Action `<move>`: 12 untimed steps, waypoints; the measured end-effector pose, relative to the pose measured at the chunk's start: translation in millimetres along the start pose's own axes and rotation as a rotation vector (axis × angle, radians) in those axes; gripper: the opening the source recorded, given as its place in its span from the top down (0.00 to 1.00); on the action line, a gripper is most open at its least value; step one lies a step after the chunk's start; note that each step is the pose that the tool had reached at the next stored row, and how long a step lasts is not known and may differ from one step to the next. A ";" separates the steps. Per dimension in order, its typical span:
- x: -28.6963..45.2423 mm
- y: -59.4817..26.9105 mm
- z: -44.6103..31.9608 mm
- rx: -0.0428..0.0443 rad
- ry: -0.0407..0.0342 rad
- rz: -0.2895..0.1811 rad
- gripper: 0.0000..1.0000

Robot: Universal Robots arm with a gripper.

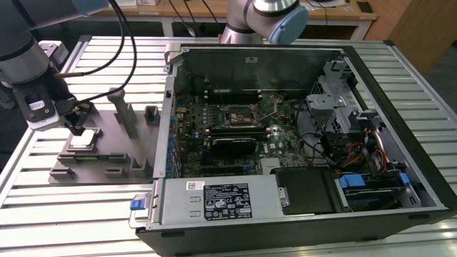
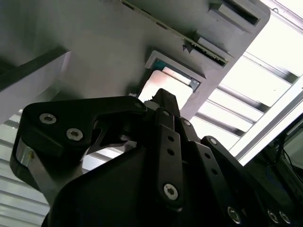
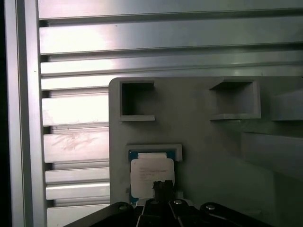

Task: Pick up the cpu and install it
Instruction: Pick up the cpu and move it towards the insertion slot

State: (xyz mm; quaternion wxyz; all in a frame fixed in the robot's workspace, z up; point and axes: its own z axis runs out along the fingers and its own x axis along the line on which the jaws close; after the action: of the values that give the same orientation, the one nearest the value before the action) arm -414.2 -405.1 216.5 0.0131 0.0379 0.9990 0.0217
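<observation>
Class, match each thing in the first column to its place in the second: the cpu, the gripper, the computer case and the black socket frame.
Things:
1. cpu
2. gripper
3. computer case
4. socket frame

Places:
A. on the motherboard, inside the case
B. in a recess of the grey tray
C. at the exterior view's right, lying with its side open
D. just over the cpu

Pairs: 1-B; 2-D; 3-C; 4-A
</observation>
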 end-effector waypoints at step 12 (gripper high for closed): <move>3.8 2.6 16.8 -0.0001 0.0000 0.000 0.89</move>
State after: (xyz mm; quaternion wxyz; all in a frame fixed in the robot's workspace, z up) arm -417.4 -401.5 199.7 0.0131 0.0379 0.9990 0.0217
